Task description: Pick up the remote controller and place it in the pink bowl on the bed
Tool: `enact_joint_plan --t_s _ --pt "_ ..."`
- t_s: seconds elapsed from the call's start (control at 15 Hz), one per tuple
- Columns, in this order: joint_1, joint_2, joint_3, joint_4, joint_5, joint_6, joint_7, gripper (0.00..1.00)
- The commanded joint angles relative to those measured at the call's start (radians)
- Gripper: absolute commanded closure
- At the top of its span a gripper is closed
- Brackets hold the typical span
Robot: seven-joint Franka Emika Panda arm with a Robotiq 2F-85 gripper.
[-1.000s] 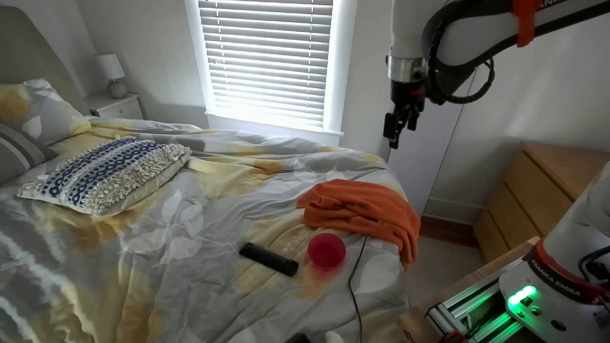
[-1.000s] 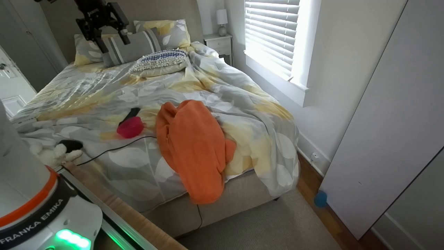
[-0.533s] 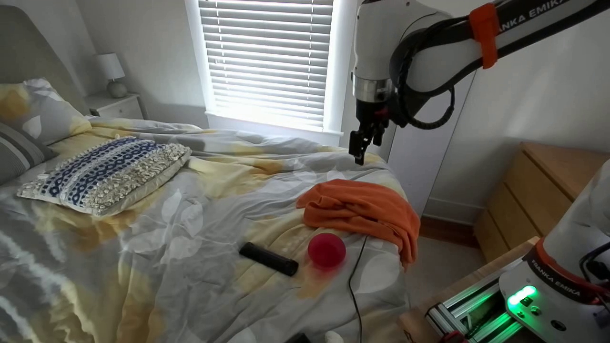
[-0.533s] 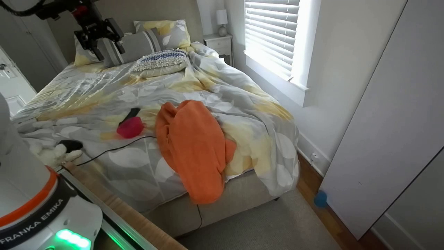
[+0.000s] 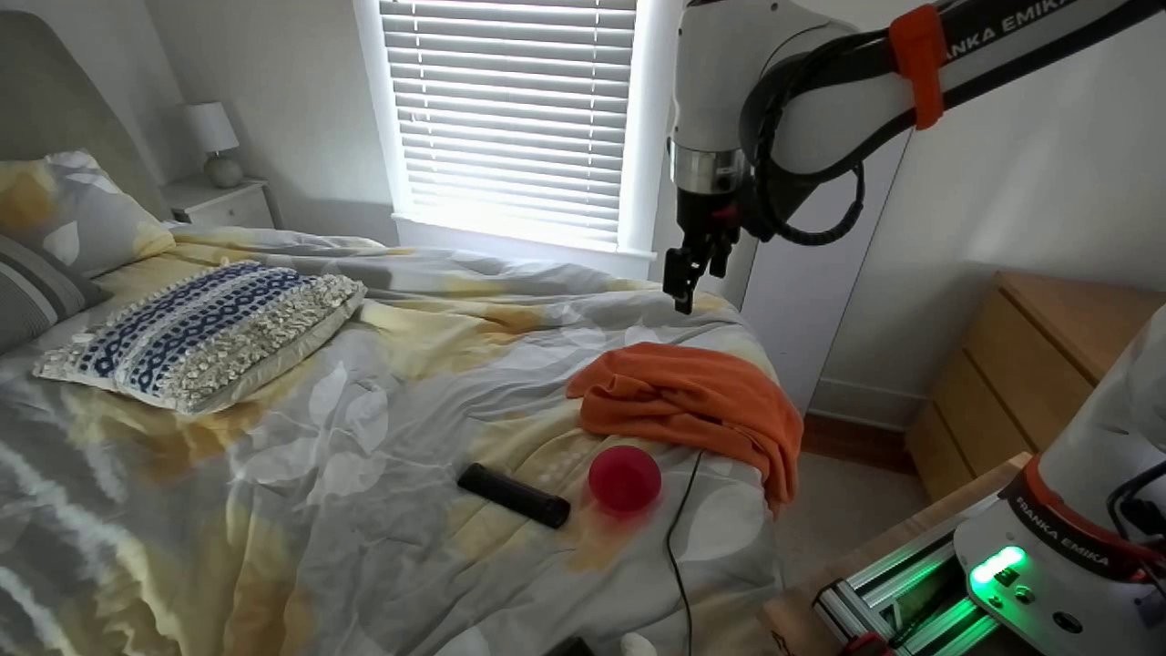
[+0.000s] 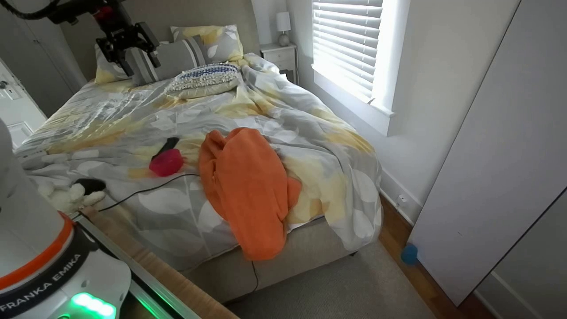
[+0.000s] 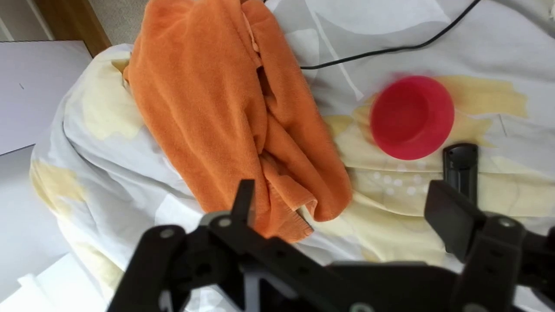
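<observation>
The black remote controller lies flat on the bed in both exterior views (image 5: 513, 496) (image 6: 170, 144). The wrist view shows it at right (image 7: 461, 167), its lower part hidden behind a finger. The pink bowl stands upright close beside the remote in both exterior views (image 5: 625, 480) (image 6: 166, 163). It also shows in the wrist view (image 7: 412, 118), and its visible inside holds nothing. My gripper is high above the bed in both exterior views (image 5: 700, 284) (image 6: 142, 66). In the wrist view the gripper (image 7: 342, 197) has its fingers wide apart with nothing between them.
A bunched orange towel (image 5: 683, 401) lies beside the bowl at the bed's edge. A black cable (image 5: 679, 538) runs past the bowl. A white plush toy (image 6: 66, 197) and a dark object (image 6: 91, 185) lie near the robot base. A fringed pillow (image 5: 209, 337) lies farther up the bed.
Over the last second my arm has moved left and lower in an exterior view, out over the bed. In the last half second it has barely moved. Remote and bowl have not moved.
</observation>
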Motion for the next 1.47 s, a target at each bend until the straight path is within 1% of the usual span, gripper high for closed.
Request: enact_joint_plan --t_s 0.0,0.2,0.4,0.6,0.8,1.07,1.13,1.27,1.4 --pt "0.039 0.055 0.002 0.027 -0.001 0.061 -0.024 0.0" --pt "0.079 0.122 0.021 0.043 0.014 0.204 -0.042 0.0" --pt "0.117 0.205 0.037 0.083 0.006 0.283 -0.042 0.0" --pt "0.161 0.328 0.048 0.148 -0.009 0.304 -0.032 0.0" --pt "0.214 0.454 0.035 0.222 -0.05 0.298 -0.006 0.0" --pt "0.304 0.613 -0.036 0.333 -0.144 0.293 0.069 0.0" --pt "0.337 0.648 -0.069 0.366 -0.17 0.275 0.133 0.0" --pt "0.39 0.709 -0.122 0.423 -0.193 0.276 0.191 0.0" --pt "0.436 0.768 -0.175 0.47 -0.187 0.283 0.244 0.0"
